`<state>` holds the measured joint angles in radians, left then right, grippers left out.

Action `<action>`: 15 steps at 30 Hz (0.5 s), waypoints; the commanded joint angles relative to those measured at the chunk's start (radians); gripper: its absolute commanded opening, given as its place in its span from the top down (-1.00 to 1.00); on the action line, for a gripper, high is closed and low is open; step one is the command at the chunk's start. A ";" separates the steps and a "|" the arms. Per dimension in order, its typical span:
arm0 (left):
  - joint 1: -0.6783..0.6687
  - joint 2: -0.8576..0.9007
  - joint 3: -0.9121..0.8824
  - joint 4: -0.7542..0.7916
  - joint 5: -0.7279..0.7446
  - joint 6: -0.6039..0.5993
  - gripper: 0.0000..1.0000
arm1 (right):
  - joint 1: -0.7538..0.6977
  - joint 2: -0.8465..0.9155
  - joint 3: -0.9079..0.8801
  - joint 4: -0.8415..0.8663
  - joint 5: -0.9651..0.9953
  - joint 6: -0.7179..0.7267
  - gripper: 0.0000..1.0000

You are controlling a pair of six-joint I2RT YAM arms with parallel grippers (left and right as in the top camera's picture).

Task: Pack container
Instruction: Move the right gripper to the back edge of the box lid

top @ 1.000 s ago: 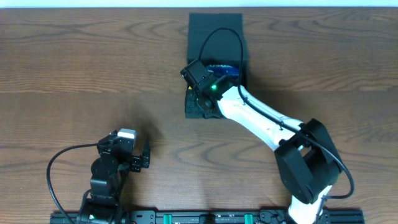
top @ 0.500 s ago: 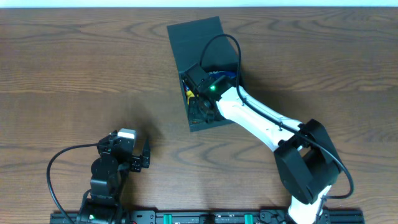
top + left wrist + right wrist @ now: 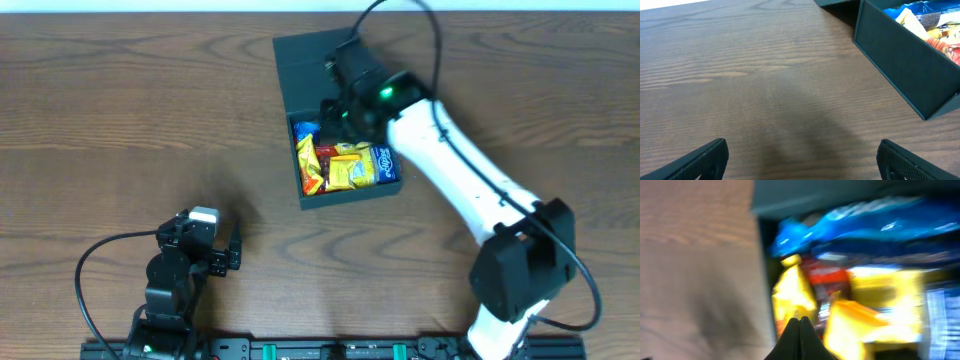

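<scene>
The container (image 3: 340, 194) is a dark box standing open at the middle back of the table, slightly turned, its flap lid (image 3: 308, 62) lying flat behind it. Yellow, red and blue snack packets (image 3: 345, 166) fill it. My right gripper (image 3: 330, 108) hovers above the box's far left part, near the hinge. In the blurred right wrist view its tips (image 3: 800, 324) are pressed together with nothing in them, above a yellow packet (image 3: 790, 292) by the box wall. My left gripper (image 3: 232, 255) rests near the front left, open and empty (image 3: 802, 160), and its view catches the container's side wall (image 3: 900, 65).
Bare wood-grain table (image 3: 130, 120) surrounds the container on all sides. The right arm's white links (image 3: 470, 180) stretch from the front right base up over the container's right side. A black cable (image 3: 95, 270) loops beside the left arm.
The container turned counterclockwise and shifted a little left. My right arm rose out of the box and swung toward its far end, uncovering the packets. The left arm stayed still.
</scene>
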<state>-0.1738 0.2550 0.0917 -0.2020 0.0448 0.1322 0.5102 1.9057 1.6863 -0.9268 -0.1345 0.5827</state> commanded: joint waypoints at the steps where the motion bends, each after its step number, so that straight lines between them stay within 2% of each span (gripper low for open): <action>1: 0.003 -0.008 -0.029 -0.008 -0.011 0.010 -0.91 | -0.084 -0.023 0.023 -0.013 0.089 -0.122 0.98; 7: 0.003 -0.008 -0.029 -0.008 -0.011 0.010 -0.91 | -0.270 -0.020 0.023 0.009 0.163 -0.180 0.98; 15: 0.003 -0.008 -0.029 -0.008 -0.011 0.010 -0.91 | -0.487 -0.005 0.023 0.065 -0.135 -0.220 0.97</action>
<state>-0.1738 0.2550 0.0917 -0.2020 0.0448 0.1322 0.0456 1.9045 1.6897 -0.8665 -0.1444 0.4004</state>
